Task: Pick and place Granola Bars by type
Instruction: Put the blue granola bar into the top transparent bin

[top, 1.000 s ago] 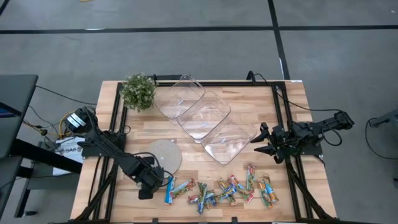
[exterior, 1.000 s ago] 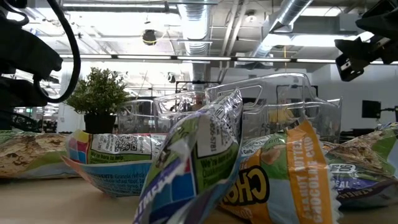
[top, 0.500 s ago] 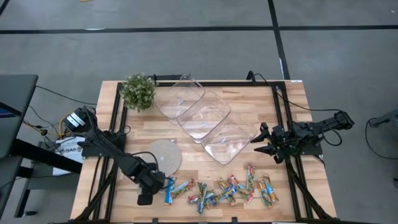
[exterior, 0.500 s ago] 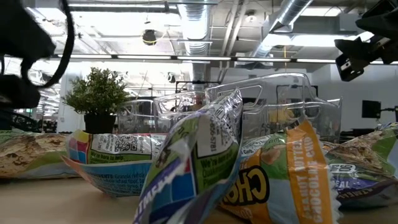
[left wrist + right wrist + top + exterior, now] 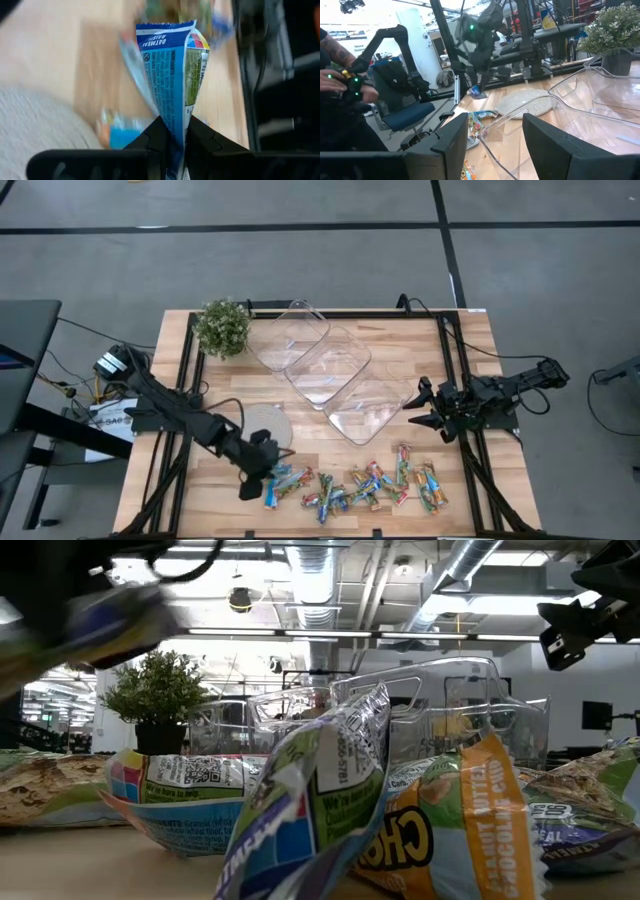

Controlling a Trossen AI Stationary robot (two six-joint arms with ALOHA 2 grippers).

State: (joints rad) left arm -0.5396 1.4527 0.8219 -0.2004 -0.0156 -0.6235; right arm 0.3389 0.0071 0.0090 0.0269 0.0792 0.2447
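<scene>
Though crinkled, foil-wrapped blue bar between left gripper's fingers.

**Layout of the counter seen from above**

Three trays are set touching in a diagonal row across the middle of the counter, from the rear left toward the right. A potted plant is placed at the rear left corner, just beside the rearmost tray. A round disc is laid left of centre, in front of the trays. The granola bars are spread in a row along the front edge. The left hand is positioned at that row's left end, just in front of the disc, with one bar pinched in it. The right hand is held beside the nearest tray, at the counter's right side.
</scene>
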